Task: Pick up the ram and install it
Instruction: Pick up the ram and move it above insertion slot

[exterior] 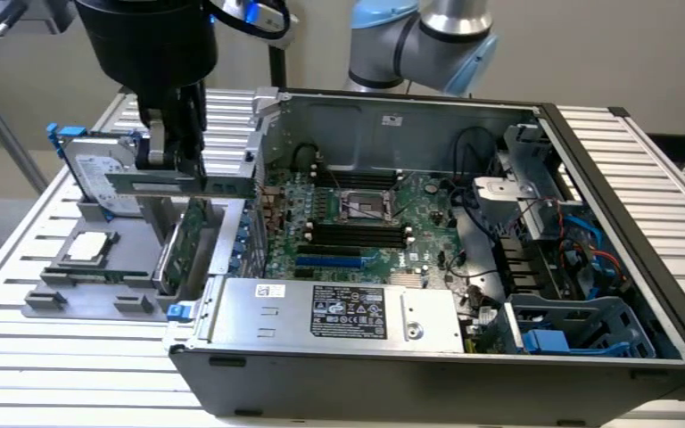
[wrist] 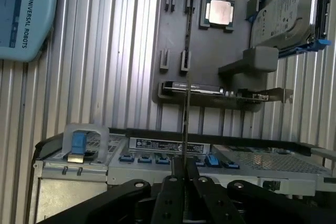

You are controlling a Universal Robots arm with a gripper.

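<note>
While the arm's wrist hangs vertical over the exterior view's left end of the surface [exterior: 33, 374], the claw [exterior: 176, 169] points straight down, fingers closed narrow on the ram [exterior: 218, 185]. The ram is held level, pinched near mid-length. It sits clear above the grey parts holder [exterior: 128, 241] and just beside the outer wall of the open PC case [exterior: 438, 374].

Wrist view: ram [wrist: 185, 114] is edge-on, a thin line coming out from between the claw [wrist: 185, 169] fingers.

The arm's blue-grey joints [exterior: 420, 36] sit behind the case.

Ram is not seated. The black memory slots [exterior: 349, 234] by the CPU socket [exterior: 364, 205] are well apart from it.

On the holder:
- a processor chip [wrist: 219, 12]
- a hard drive [wrist: 283, 11] in a blue-clipped cradle
- an expansion card [wrist: 231, 92] with a metal bracket

Readable text: "UNIVERSAL ROBOTS" on the light-blue teach pendant [wrist: 23, 14]. The power supply [exterior: 342, 312] carries a black label, but the print is too small to read.
</note>
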